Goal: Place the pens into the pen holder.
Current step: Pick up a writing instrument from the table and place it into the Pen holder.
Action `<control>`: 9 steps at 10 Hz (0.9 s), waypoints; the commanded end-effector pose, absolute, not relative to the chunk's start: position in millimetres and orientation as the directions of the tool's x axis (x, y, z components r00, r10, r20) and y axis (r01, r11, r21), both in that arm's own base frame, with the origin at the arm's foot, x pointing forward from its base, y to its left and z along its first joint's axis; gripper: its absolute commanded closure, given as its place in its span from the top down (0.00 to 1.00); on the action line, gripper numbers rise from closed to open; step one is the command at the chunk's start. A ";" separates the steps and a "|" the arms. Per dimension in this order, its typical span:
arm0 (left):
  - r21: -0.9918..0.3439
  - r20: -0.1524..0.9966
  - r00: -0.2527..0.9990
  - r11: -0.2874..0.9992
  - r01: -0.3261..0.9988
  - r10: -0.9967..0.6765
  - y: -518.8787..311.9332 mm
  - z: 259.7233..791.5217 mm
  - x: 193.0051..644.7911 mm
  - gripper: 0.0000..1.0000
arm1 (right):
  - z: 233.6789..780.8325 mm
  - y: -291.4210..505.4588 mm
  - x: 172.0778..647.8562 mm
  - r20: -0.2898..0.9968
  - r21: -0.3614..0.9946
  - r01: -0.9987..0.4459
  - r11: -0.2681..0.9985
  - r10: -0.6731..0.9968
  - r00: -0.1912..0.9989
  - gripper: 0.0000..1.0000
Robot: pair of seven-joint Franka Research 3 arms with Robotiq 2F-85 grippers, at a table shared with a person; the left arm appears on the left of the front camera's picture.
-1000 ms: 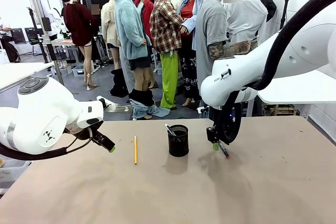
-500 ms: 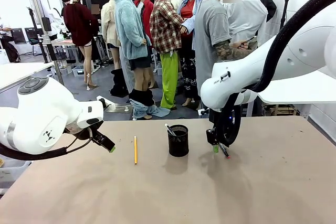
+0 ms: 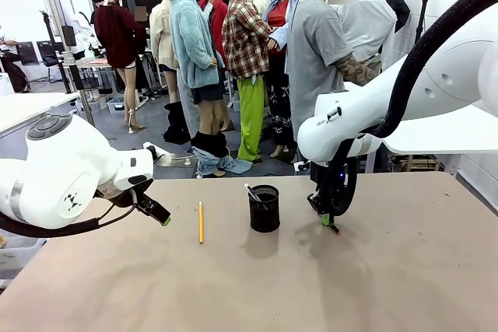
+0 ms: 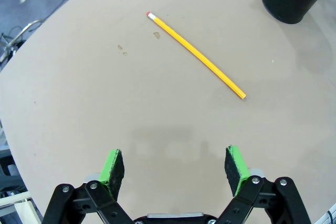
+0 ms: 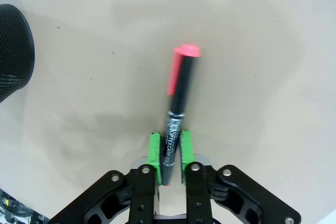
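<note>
Three writing items listed. Item one: long yellow-orange pencil (image 3: 200,221) with a pink eraser tip, lying flat on the beige counter (image 3: 233,285), left of the small black wire-mesh cylindrical pen holder (image 3: 264,209) and apart from it. Item two: black marker (image 5: 176,103) with a red end, pinched at its barrel between the green pads (image 5: 154,150) of the right end effector (image 5: 169,148), red end pointing down at the counter just right of the pen holder; whether the tip touches the counter cannot be told. Item three: slim whitish-grey pen (image 3: 251,191), standing slanted inside the pen holder, its top above the rim. Left end effector (image 4: 174,166): released, jaws spread wide with nothing between them, low over the counter's left side, the pencil lying ahead of it. Pen holder: upright, mid-counter.
</note>
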State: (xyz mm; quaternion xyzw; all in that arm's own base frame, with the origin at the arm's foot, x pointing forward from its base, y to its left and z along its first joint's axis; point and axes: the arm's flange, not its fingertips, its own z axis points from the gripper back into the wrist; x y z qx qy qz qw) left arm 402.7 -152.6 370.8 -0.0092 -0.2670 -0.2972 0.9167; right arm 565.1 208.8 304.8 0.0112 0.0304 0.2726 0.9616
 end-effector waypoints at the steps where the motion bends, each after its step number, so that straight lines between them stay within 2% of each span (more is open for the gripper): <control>1: 0.139 0.497 0.683 0.826 0.547 -0.536 -150.8 371.3 402.9 1.00 | 304.2 210.0 566.4 -0.050 0.003 -0.513 0.858 0.513 0.857 0.00; 3: 0.139 0.497 0.683 0.826 0.547 -0.536 -150.8 371.3 402.9 1.00 | 308.8 209.7 565.0 -0.036 0.024 -0.523 0.852 0.524 0.851 0.00; 4: 0.139 0.497 0.683 0.826 0.547 -0.536 -150.8 371.3 402.9 1.00 | 321.1 207.7 562.3 0.012 0.080 -0.543 0.836 0.544 0.839 0.00; 6: 0.139 0.497 0.683 0.826 0.547 -0.536 -150.8 371.3 402.9 1.00 | 358.8 200.3 553.7 0.178 0.217 -0.622 0.753 0.596 0.783 0.00; 9: 0.139 0.497 0.683 0.826 0.547 -0.536 -150.8 371.3 402.9 1.00 | 396.7 191.0 549.2 0.380 0.276 -0.689 0.670 0.583 0.718 0.00</control>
